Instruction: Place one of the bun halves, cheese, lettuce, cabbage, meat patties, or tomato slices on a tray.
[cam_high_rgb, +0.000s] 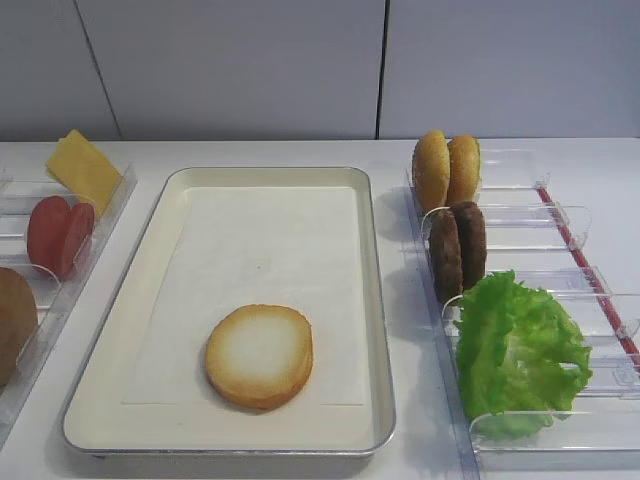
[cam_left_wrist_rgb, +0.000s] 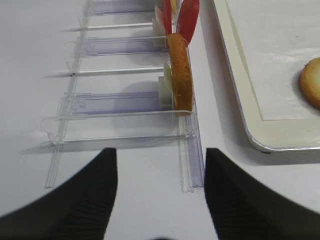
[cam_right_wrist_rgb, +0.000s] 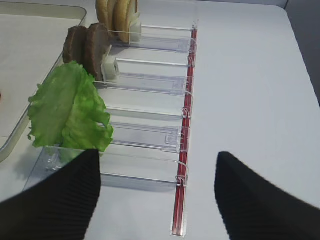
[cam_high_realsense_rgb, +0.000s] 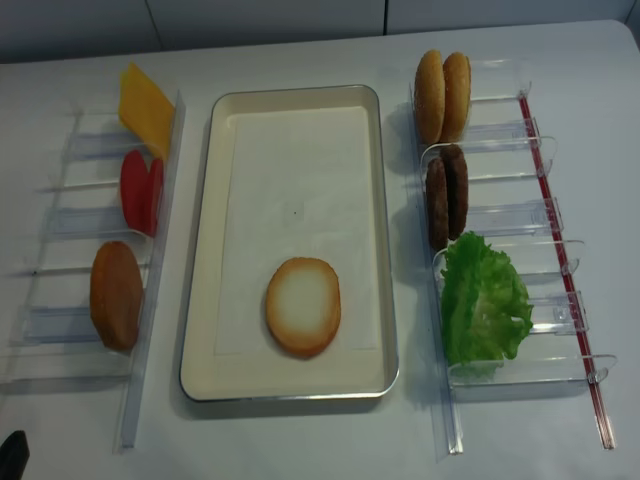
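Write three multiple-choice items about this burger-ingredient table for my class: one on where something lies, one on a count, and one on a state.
1. Where does the round cream-faced bun half with the golden-brown toasted edge lie?
A. In the left rack
B. On the paper liner of the large rectangular cream tray, near its front end
C. Beside the lettuce

2. How many dark brown rough round meat patties stand in the clear plastic right-hand rack?
A. One
B. Two
C. Four

3. How does the bun half rest?
A. Flat, pale cut face up
B. Upright on its edge
C. Leaning on the tray rim

Answers:
1 B, since both high views show it on the liner, clear of the rim.
2 B, since two discs stand side by side in one slot.
3 A, since its whole cream face shows from above.
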